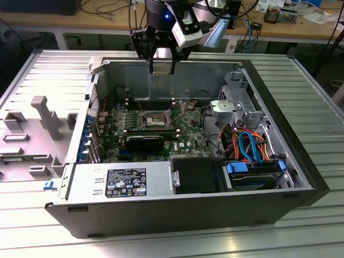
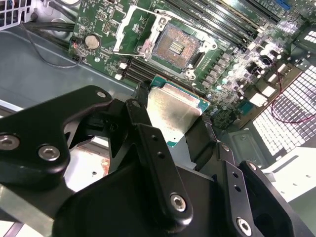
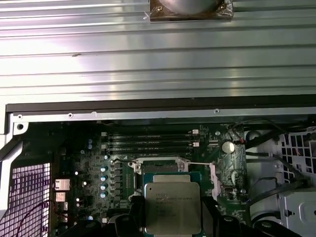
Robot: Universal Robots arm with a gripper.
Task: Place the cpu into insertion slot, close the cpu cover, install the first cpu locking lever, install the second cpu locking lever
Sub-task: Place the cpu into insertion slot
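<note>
A ribbed metal surface (image 1: 322,226) carries an open computer case (image 1: 161,215), lying on its side with the green motherboard (image 1: 188,137) facing up. In the exterior view, the gripper (image 1: 162,67) hangs above the case's far wall, at 12 o'clock from the insertion slot (image 1: 154,118), well apart from it. In the second wrist view the slot's dark centre is bare, and the cpu cover (image 2: 122,29) stands swung open just beside it. In both wrist views the jaws are clamped on two opposite edges of the cpu (image 2: 173,111) (image 3: 172,207), which is held off the board, silvery face showing.
</note>
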